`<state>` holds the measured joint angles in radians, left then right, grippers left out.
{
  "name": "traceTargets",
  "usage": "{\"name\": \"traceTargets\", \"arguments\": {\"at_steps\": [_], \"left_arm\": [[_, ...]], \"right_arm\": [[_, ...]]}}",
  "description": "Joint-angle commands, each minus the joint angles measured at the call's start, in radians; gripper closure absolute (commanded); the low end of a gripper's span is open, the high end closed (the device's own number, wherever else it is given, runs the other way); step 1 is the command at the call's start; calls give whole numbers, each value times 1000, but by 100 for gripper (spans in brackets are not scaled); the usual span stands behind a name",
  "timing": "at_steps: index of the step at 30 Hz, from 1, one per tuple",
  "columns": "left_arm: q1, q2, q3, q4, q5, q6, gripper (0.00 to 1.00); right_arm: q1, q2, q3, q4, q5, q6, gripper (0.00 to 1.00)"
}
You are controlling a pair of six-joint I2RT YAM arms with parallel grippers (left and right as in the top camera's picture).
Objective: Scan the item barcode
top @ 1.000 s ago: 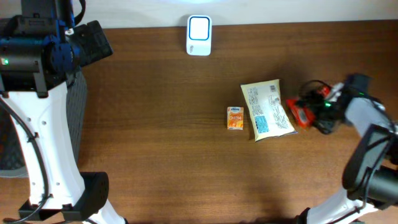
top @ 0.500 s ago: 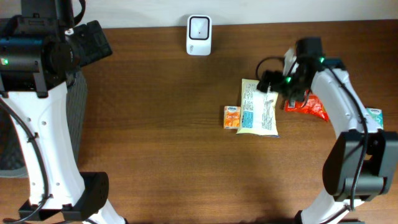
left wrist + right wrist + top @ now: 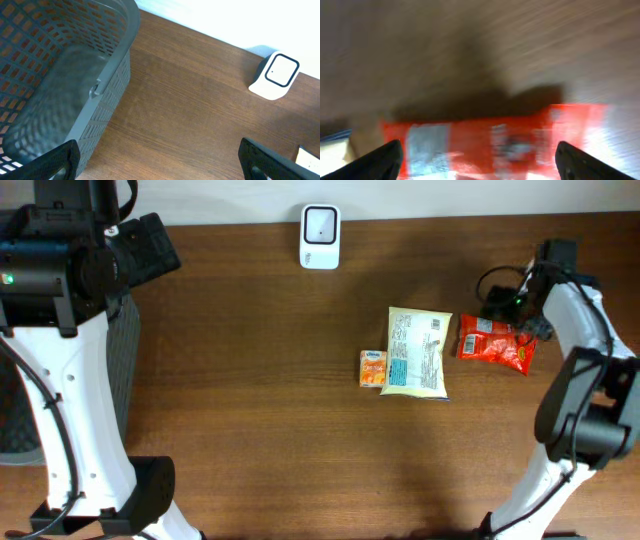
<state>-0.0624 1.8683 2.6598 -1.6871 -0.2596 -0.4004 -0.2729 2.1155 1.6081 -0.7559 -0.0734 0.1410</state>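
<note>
Red snack packet: flat at the right end of the wooden table, just beside a pale yellow pouch; small orange carton beyond it. Right gripper: above the packet, jaws apart, empty. White scanner: back edge. Left gripper: jaws apart, near grey basket.

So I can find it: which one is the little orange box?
On the brown table, a pale packet lies right of centre, with the orange box beside its left edge. It is the smallest item, much smaller than the red packet.
</note>
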Motion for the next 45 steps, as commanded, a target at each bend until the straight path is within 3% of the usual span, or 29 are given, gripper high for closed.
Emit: {"name": "traceTargets", "arguments": {"at_steps": [1, 7, 11, 14, 18, 22, 30, 31, 32, 33, 35, 36, 40, 43, 44, 45], "left_arm": [[0, -1, -1, -1, -7, 12, 1], [0, 0, -1, -1, -7, 12, 1], [0, 0, -1, -1, -7, 12, 1], [0, 0, -1, -1, -7, 12, 1], [0, 0, -1, -1, -7, 12, 1], [0, 0, -1, -1, -7, 12, 1], [0, 0, -1, -1, -7, 12, 1], [0, 0, -1, -1, -7, 12, 1], [0, 0, -1, -1, -7, 12, 1], [0, 0, -1, -1, -7, 12, 1], [0, 0, -1, -1, -7, 12, 1], [0, 0, -1, -1, -7, 12, 1], [0, 0, -1, -1, -7, 12, 1], [0, 0, -1, -1, -7, 12, 1], [0, 0, -1, -1, -7, 12, 1], [0, 0, -1, -1, -7, 12, 1]], "right_arm": [[48, 18, 8, -66, -213, -33, 6], [224, 17, 8, -230, -217, -28, 13], [364, 17, 8, -215, -225, 18, 13], [354, 14, 68, -247, -203, 31, 12], [281, 10, 235, -382, -203, -175, 3], [231, 26, 225, -328, -207, -494, 1], [241, 97, 85, -311, -342, -511, 0], [241, 97, 83, -346, -342, -511, 18], [242, 97, 82, -395, -342, -511, 28], [241, 97, 82, -424, -342, -511, 44], [241, 97, 82, -485, -342, -510, 60], [242, 97, 82, -537, -343, -506, 61], [242, 97, 82, -723, -342, -507, 57], [241, 97, 82, -727, -310, -507, 46], [240, 97, 81, -681, -293, -506, 30], [240, 97, 81, -635, -275, -500, 1]]}}
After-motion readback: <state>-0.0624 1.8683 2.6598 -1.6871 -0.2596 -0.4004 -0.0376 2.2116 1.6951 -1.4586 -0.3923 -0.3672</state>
